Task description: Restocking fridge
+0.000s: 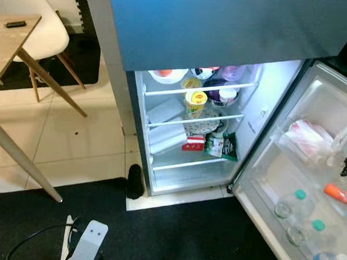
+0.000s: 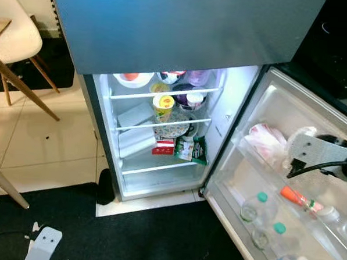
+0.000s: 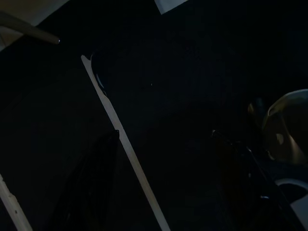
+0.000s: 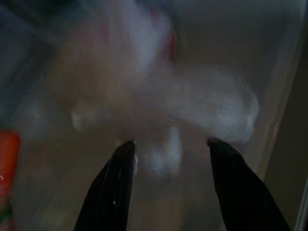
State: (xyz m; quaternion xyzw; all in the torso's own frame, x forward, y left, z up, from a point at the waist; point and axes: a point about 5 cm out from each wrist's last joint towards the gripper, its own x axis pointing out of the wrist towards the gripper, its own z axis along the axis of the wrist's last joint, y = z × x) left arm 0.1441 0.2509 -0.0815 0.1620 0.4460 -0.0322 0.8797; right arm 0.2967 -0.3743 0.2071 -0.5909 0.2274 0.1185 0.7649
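Fridge [image 1: 159, 181]: open and lit, with the freezer door above shut.
Top shelf: a white bowl [image 1: 167, 75], a yellow cup [image 1: 196, 102] and small tubs.
Middle shelf: a white box [image 1: 164, 111] and a patterned plate [image 1: 202, 124].
Lower shelf: a red carton [image 1: 193, 144] and a green packet [image 1: 229, 146].
Door [image 2: 262, 105]: swung wide to the right.
Upper door rack: a pink-and-white bag [image 2: 266, 140], soft and crumpled.
Lower door rack: an orange-capped bottle [image 2: 298, 197] lying flat, and clear bottles [image 2: 252, 208] with green caps.
Right claw [image 4: 168, 144]: at the upper door rack, fingers spread apart and empty, close before the blurred bag.
Left claw: idle over the dark mat; cannot tell its state.
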